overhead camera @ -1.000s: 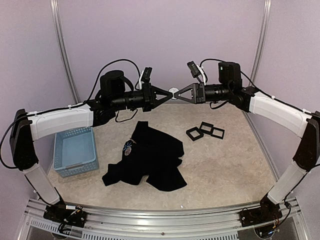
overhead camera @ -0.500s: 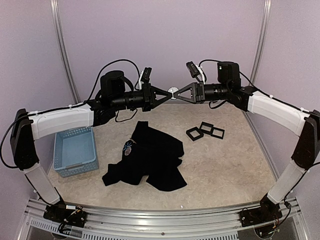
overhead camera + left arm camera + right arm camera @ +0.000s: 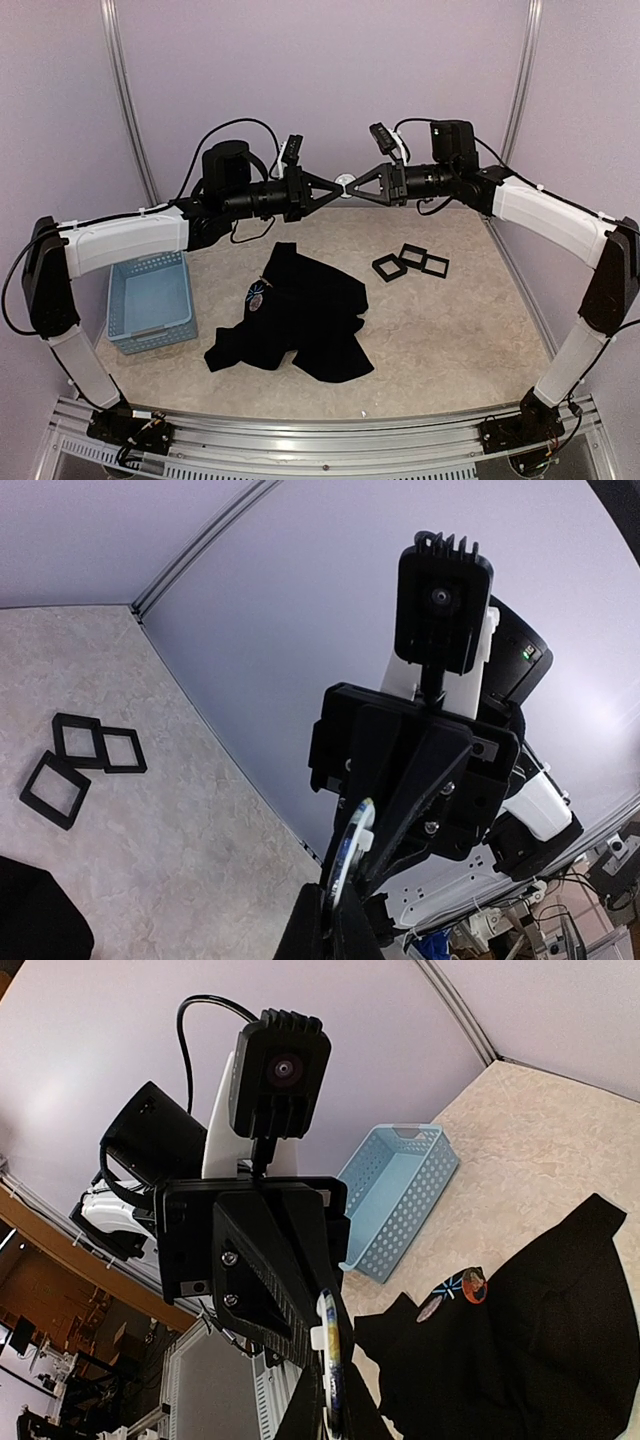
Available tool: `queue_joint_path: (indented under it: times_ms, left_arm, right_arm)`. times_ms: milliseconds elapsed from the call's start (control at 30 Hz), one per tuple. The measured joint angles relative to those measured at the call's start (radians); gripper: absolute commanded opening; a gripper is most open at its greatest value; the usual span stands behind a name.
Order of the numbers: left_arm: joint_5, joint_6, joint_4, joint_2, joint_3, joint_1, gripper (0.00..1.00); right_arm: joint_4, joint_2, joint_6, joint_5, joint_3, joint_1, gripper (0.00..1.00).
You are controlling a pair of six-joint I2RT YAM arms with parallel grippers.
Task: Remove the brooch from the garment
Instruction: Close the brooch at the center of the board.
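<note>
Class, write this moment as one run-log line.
left gripper: shut on round disc | right gripper: shut on it | garment: lying on table

The garment (image 3: 310, 320) is soft matt black cloth. The basket (image 3: 150, 300) is smooth light-blue plastic (full of small holes). The table (image 3: 470, 330) looks matt, speckled like stone; the brooch (image 3: 329, 1340) has a glossy rim.

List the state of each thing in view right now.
left gripper: raised, shut on brooch.
right gripper: raised, shut on brooch.
brooch: in mid-air, off the garment, pinched between both grippers.
garment: crumpled on the table.
basket: upright, empty.
frames: three, lying flat together.
</note>
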Motion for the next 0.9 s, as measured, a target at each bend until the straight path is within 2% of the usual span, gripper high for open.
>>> queue_joint_path:
  times_ms: [500,900]
  left_arm:
    - [-0.023,0.000,-0.016,0.014,0.000,0.001,0.00]
    - [-0.033,-0.005,-0.031,0.018,0.000,-0.003,0.00]
  right_arm:
    - [-0.045,0.000,0.007,0.079,0.000,0.000,0.00]
    - [-0.019,-0.024,0.036,0.114,-0.049,0.000,0.00]
